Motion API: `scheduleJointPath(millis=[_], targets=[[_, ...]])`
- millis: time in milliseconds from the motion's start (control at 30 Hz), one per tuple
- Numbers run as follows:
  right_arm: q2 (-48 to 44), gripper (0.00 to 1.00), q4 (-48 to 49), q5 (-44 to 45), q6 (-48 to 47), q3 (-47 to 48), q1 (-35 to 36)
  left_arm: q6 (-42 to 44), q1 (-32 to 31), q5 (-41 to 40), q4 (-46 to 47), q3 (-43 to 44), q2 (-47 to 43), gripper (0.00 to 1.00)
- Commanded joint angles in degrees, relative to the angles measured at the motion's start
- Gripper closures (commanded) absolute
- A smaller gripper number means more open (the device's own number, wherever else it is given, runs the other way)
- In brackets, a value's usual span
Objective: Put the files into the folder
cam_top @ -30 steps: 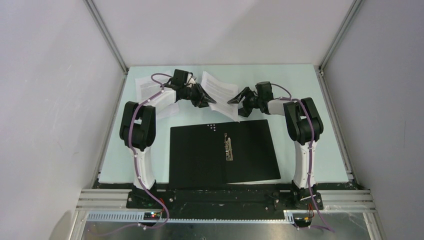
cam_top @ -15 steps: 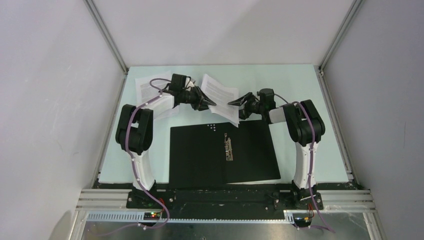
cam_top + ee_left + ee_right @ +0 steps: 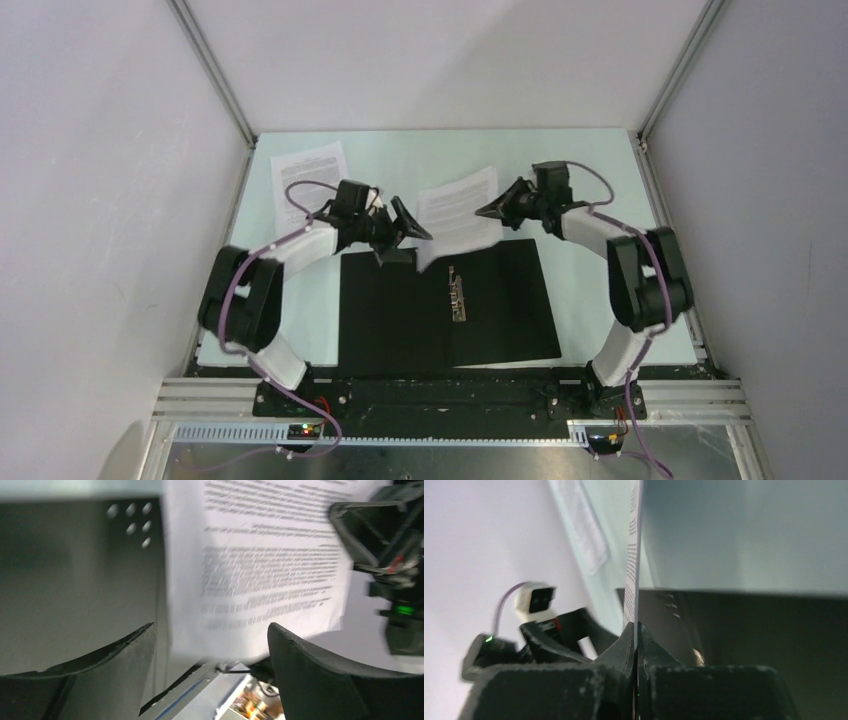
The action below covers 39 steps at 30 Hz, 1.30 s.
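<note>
Working from the folder (image 3: 400, 315), your 12 o'clock is blocked by the held sheet (image 3: 458, 215). The right gripper (image 3: 482, 211) pinches it at 1, and the left gripper (image 3: 402, 238), fingers spread, crowds 11. The spine clip (image 3: 457, 297) sits mid-folder. There is bare table beyond 12.

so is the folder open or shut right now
Open: the folder lies spread flat, black inside facing up, metal spine clip showing.

The bench (image 3: 590, 165) is pale green. A folder (image 3: 400, 310) lies open and flat on its near half, black side up, with a metal clip (image 3: 458, 297) down the middle. One sheet (image 3: 315, 165) lies flat near the far left corner, apart from the folder.
</note>
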Motion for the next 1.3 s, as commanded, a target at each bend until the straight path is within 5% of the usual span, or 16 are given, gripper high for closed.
scheduleJointPath(millis=[0,133,500,967,1267], targets=[[-13.23,1.0,-30.64,15.36,-23.38,-1.55,-1.81,6.11,-1.99,-16.58,-7.18,-8.04,-12.36,0.13],[-19.41,1.0,-45.11,34.05,-32.3,-6.6,-0.99,4.84,-2.28,-26.45,-8.51,-14.89,-16.3,0.16],[-17.85,1.0,-48.53,65.25,-39.43,-10.24,12.16,2.8,-3.45,-34.72,-10.55,-18.08,-15.72,0.25],[-17.66,1.0,-48.67,43.25,-37.83,-10.3,10.09,2.24,-3.47,-37.0,-12.3,-17.97,-13.77,0.25],[-18.13,1.0,-49.07,37.34,-36.72,-10.54,9.71,2.37,-3.75,-37.21,-12.48,-17.5,-13.17,0.25]])
